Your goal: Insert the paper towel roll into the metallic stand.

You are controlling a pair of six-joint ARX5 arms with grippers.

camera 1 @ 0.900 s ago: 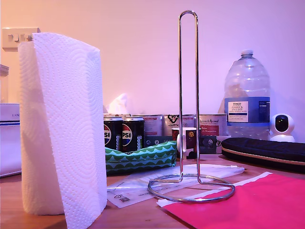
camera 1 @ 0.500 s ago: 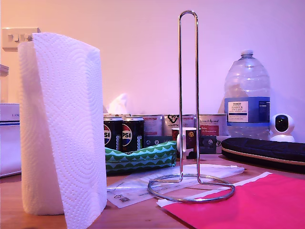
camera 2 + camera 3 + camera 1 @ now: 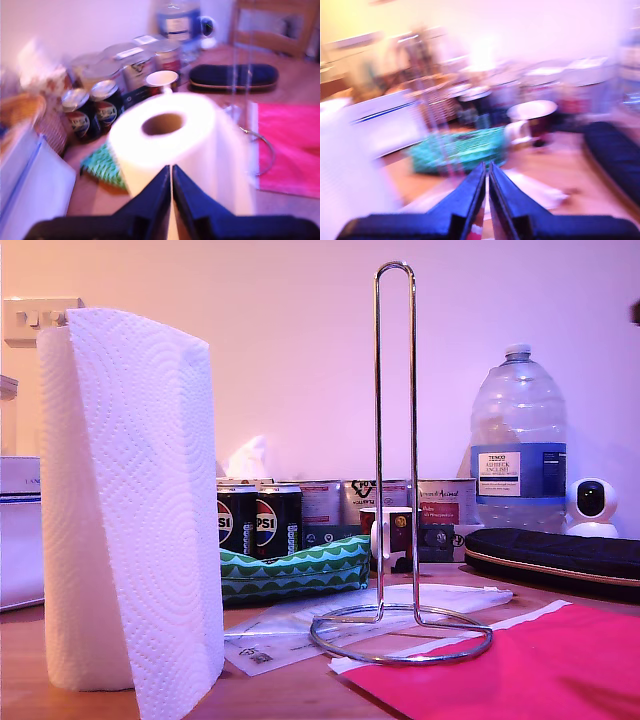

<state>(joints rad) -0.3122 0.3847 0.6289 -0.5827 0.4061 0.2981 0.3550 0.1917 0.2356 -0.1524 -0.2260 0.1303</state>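
The paper towel roll point(image 3: 125, 510) stands upright on the wooden table at the exterior view's left, with a loose outer sheet hanging down its front. The metallic stand point(image 3: 378, 440), a tall chrome loop on a round wire ring, stands at the middle of that view, apart from the roll. The first wrist view looks down on the roll point(image 3: 200, 125) and its cardboard core. My first gripper point(image 3: 171, 172) hovers above it, shut and holding nothing. The second wrist view is blurred; my second gripper point(image 3: 486, 170) is shut and holds nothing, with the stand's wires point(image 3: 427, 100) faint beyond it.
Behind the stand are Pepsi cans point(image 3: 258, 520), a green patterned pouch point(image 3: 295, 572), a mug point(image 3: 390, 530), tins and a big water bottle point(image 3: 518, 440). A dark case point(image 3: 555, 555), a small white camera point(image 3: 592, 505) and a pink envelope point(image 3: 510, 665) lie at the exterior view's right.
A small dark shape has come in at the upper edge of the exterior view's right. The roll and the stand have not moved.
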